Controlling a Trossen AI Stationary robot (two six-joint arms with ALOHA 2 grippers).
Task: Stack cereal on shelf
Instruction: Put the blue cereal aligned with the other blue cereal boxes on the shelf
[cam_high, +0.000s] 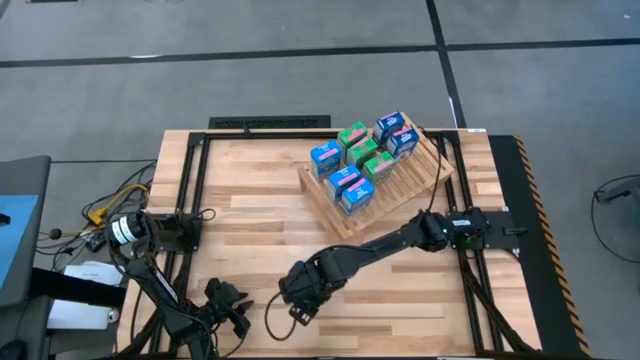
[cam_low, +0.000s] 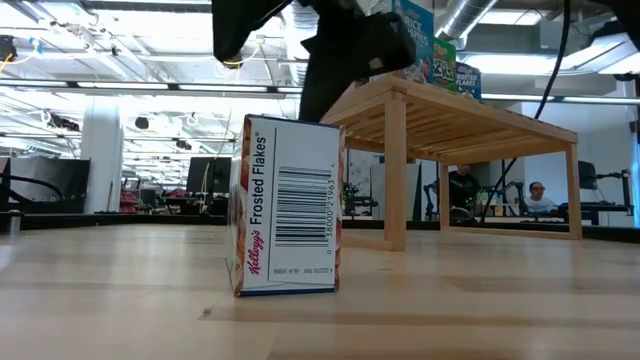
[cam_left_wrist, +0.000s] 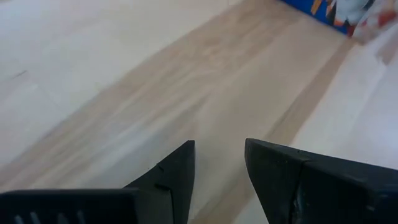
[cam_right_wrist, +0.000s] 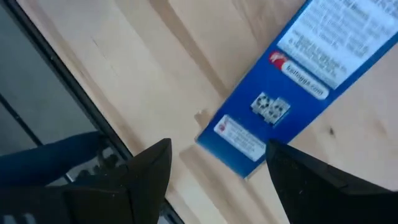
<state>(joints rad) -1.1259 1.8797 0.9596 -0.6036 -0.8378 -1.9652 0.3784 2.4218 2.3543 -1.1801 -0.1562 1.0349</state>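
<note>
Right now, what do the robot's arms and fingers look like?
Both arms are dark, jointed and slim. The left arm has a silvery round part near its base and black cables nearby. The right arm has a cable looping off it. The fingers are flat, black and wedge-shaped.

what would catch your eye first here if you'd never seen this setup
Probably the slatted wooden shelf at the table's far right, with eight blue and green cereal boxes clustered on it. Next, the right gripper, open above a lone blue Frosted Flakes box standing near the front edge. The left gripper waits open at the front left.
</note>
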